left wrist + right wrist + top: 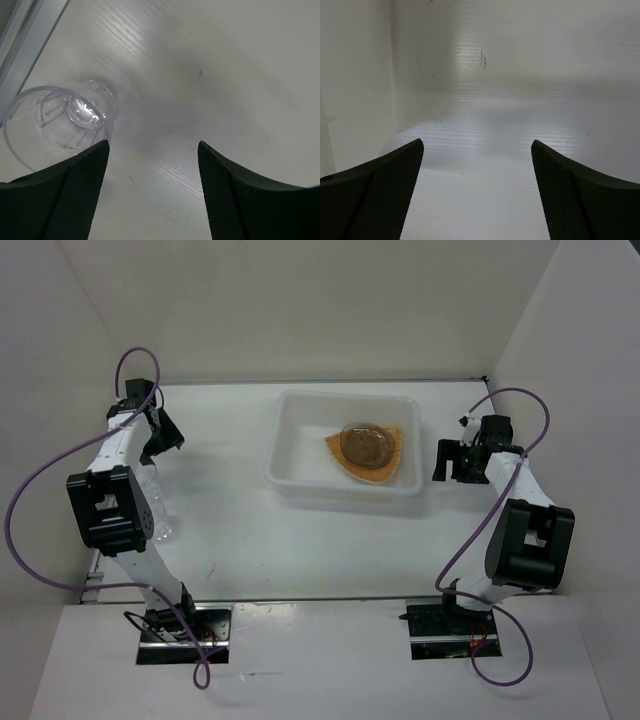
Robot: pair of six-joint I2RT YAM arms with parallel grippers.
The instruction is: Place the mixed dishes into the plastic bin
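Item: mixed dishes into plastic bin (pixel 290 455), status entry.
Bin: mid-table (pixel 230 540), toward the far side, between the two arms.
In bin: tan-orange plate (pixel 390 468) lying flat; speckled plate (pixel 364 443) lying on top of it. One or two stacked: cannot tell.
Outside bin: two drinking glasses (pixel 60 120), on the table at far left, well apart from the bin.
Left gripper (pixel 153 145): jaws spread wide, nothing between them. One glass sits just outside the left finger, not in the gap.
Right gripper (pixel 477 142): jaws spread, empty, over bare table just right of the bin.
Step in hand (est.): plates look done; two glasses are the last pieces, approach for pickup.
Next move (est.): left gripper must shift sideways so the glass comes between the jaws, then close on its wall w/ a light grip, lift over the flared rim, set down beside the plates.
Risk (est.): clear thin wall, may slip or tip if nudged by a finger.
Top view only: bin contents, both arms, bin-to-glass spacing. Glasses there (pixel 160 508) are a faint patch partly under the left arm.
Left wrist only: glass rim and base, mouth toward the camera; upright or tipped not certain. No bin in sight.
Right wrist only: bare table and a white side wall; no dishes.
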